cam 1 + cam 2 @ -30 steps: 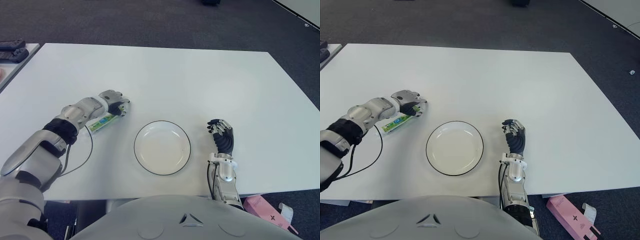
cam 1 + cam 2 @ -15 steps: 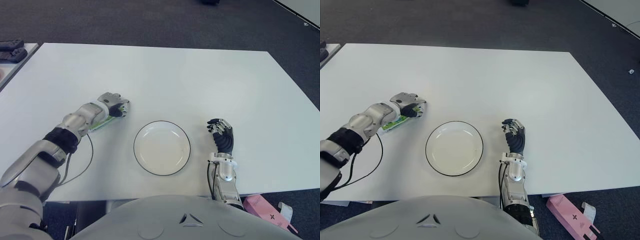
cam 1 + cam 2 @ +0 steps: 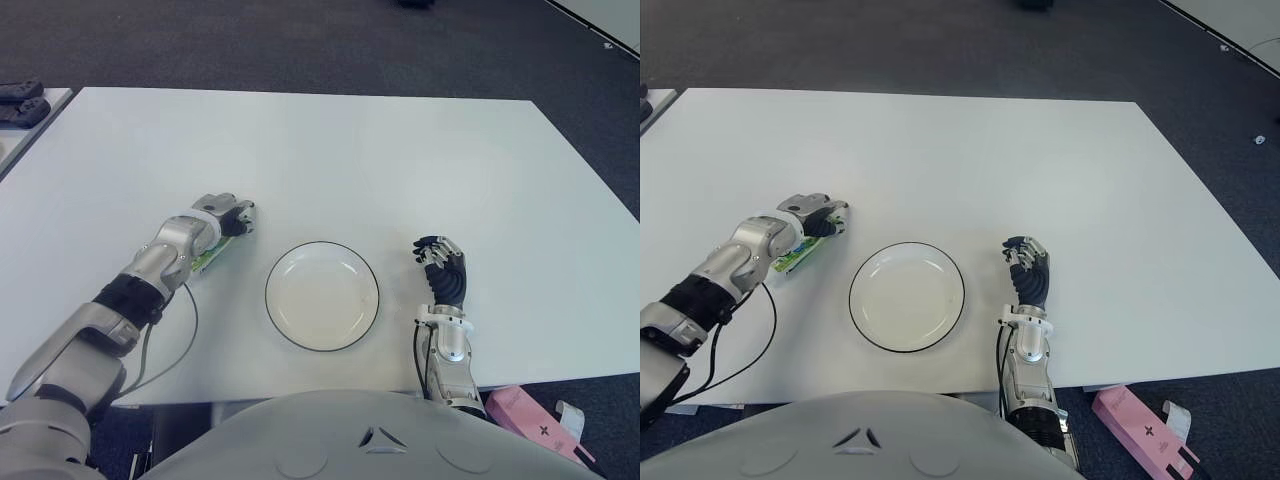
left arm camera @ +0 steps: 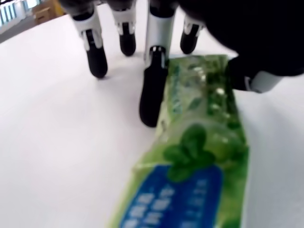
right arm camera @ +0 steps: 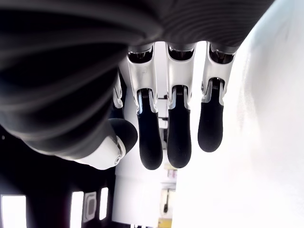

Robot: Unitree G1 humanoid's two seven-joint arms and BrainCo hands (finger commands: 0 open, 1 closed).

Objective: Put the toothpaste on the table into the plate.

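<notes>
Left hand point(image 3: 226, 214): over the toothpaste tube point(image 4: 197, 156), toward the tabletop's left edge; fingers point(image 4: 153, 90) curled down around the tube's end, one fingertip against its side, thumb on the other side. Apparently a grip, though the tube seems to lie flat on the white tabletop point(image 3: 330, 150).

Toothpaste tube: green and blue, left of the plate, apart from it.

Plate point(image 3: 322, 296): white, dark-rimmed, near the front edge's middle.

Right hand point(image 3: 443, 269): right of the plate near the front edge, fingers loosely bent, holding nothing.
</notes>
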